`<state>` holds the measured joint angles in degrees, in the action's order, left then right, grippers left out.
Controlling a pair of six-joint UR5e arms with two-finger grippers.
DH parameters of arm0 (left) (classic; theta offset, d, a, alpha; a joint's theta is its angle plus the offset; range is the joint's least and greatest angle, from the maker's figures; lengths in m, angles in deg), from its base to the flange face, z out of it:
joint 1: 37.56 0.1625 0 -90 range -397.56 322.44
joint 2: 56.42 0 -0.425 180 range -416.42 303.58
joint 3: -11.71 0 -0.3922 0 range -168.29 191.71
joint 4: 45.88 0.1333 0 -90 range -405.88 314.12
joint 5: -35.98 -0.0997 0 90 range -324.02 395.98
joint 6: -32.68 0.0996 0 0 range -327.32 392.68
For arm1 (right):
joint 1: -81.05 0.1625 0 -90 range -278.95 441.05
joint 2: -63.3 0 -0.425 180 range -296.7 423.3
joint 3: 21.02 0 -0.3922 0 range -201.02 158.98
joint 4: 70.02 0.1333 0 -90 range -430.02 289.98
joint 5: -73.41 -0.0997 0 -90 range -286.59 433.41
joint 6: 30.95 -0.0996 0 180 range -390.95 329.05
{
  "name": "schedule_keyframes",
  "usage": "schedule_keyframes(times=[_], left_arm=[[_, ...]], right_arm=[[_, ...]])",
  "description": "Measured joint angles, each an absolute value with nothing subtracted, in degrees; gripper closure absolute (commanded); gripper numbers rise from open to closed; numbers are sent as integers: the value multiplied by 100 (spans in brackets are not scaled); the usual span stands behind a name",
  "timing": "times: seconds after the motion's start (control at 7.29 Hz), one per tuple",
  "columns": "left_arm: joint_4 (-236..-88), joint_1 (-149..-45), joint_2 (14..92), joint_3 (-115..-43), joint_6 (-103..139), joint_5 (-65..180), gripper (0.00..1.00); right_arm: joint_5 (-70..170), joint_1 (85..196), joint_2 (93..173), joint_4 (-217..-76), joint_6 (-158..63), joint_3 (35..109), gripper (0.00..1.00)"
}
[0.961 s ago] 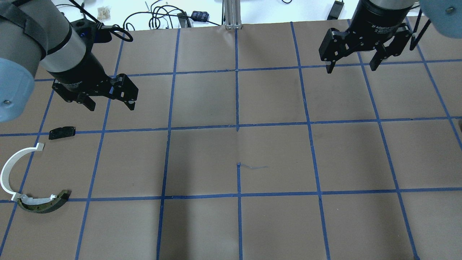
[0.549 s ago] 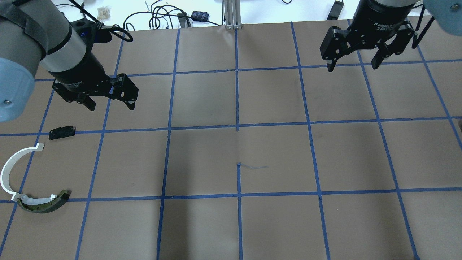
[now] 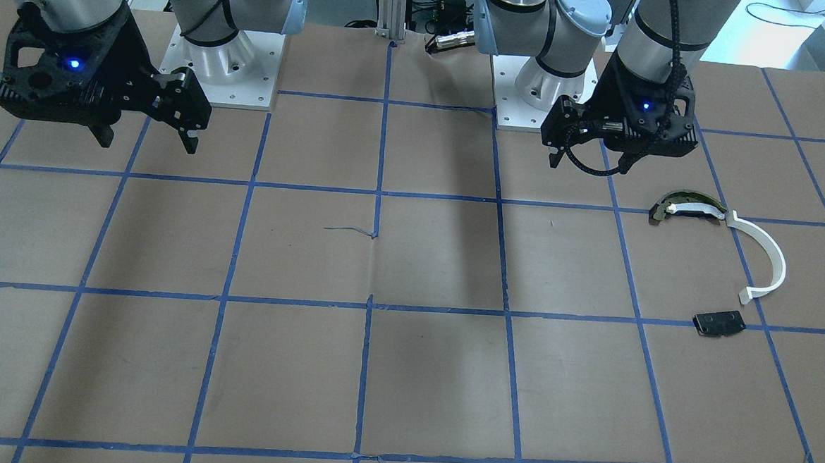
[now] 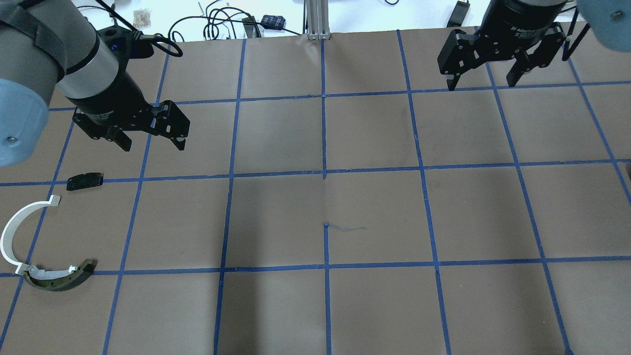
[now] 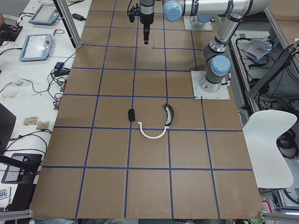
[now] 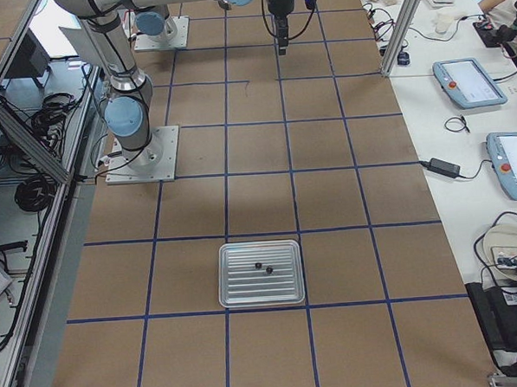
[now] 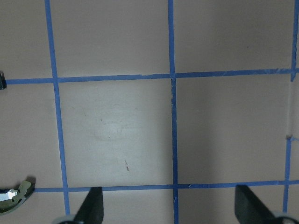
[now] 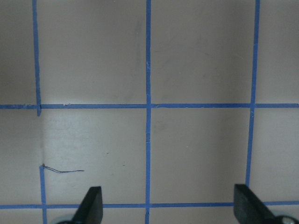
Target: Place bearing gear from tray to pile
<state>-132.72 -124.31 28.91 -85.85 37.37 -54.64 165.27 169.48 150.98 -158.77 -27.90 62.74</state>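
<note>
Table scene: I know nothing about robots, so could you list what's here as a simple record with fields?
Table: brown surface gridded with blue tape
Loose parts: white curved plastic arc; dark yellowish-edged curved metal piece at one end of the arc; flat black rectangular block lying apart
Left gripper: open, empty, above the table near the block
Right gripper: open, empty, above bare table
Tray: silver ribbed metal tray towards the robot's right end
On tray: two small dark parts, too small to identify
</note>
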Motion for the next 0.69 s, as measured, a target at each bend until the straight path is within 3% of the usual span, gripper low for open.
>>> schedule_keyframes(times=[0.41, 0.69], left_arm=[[-13256, -12431, 2908, -8585, 3734, -5466, 0], [-13254, -12432, 2908, -8587, 3734, -5468, 0]], right_arm=[[17245, 16021, 15171, -15758, -1770, 6261, 1], [17325, 14729, 15123, -15794, -380, 6288, 4]])
